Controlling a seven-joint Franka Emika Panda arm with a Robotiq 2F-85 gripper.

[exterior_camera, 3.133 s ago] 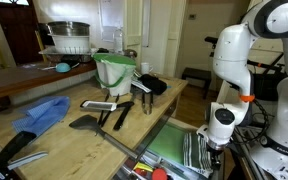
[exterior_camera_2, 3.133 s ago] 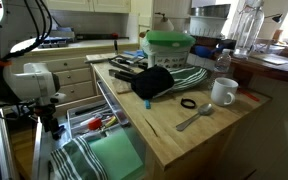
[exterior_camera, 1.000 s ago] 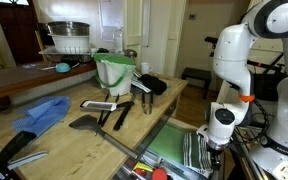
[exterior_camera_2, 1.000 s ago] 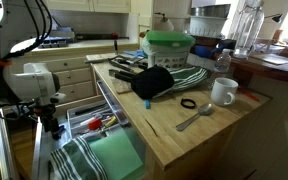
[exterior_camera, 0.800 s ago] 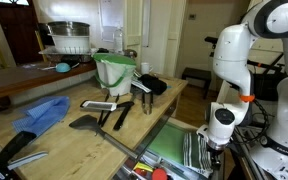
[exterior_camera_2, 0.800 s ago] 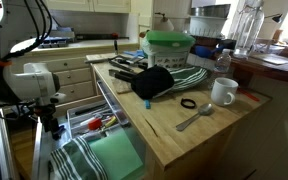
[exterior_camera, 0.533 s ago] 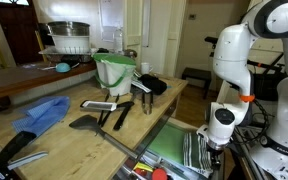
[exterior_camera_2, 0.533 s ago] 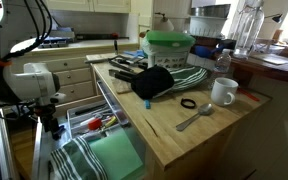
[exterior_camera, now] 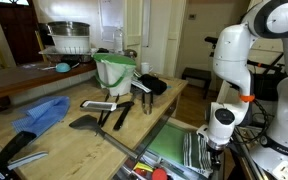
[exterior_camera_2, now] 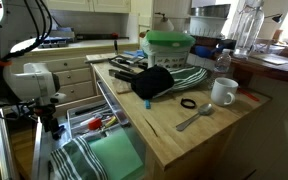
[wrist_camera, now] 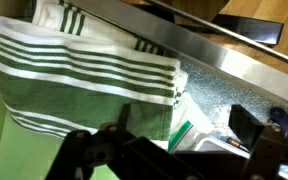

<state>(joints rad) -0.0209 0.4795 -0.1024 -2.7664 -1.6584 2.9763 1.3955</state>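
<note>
My gripper (exterior_camera: 213, 148) (exterior_camera_2: 52, 130) hangs low over an open drawer beside the wooden counter. In the wrist view the gripper (wrist_camera: 184, 140) is open, its dark fingers (wrist_camera: 252, 128) wide apart with nothing between them. Just beneath lies a folded green-and-white striped towel (wrist_camera: 84, 70) (exterior_camera: 196, 152) (exterior_camera_2: 82, 160). A clear plastic bag with a green strip (wrist_camera: 181, 130) lies beside the towel, under the gap between the fingers. A flat green board (exterior_camera: 169, 143) (exterior_camera_2: 121, 150) fills the drawer next to the towel. The fingers touch nothing that I can see.
The counter holds a green-and-white bucket (exterior_camera: 114, 70) (exterior_camera_2: 169, 45), a black cloth (exterior_camera_2: 154, 80), a white mug (exterior_camera_2: 223, 92), a spoon (exterior_camera_2: 194, 118), a blue cloth (exterior_camera: 42, 113) and dark spatulas (exterior_camera: 89, 122). The drawer's metal rim (wrist_camera: 224, 65) runs close beside the gripper.
</note>
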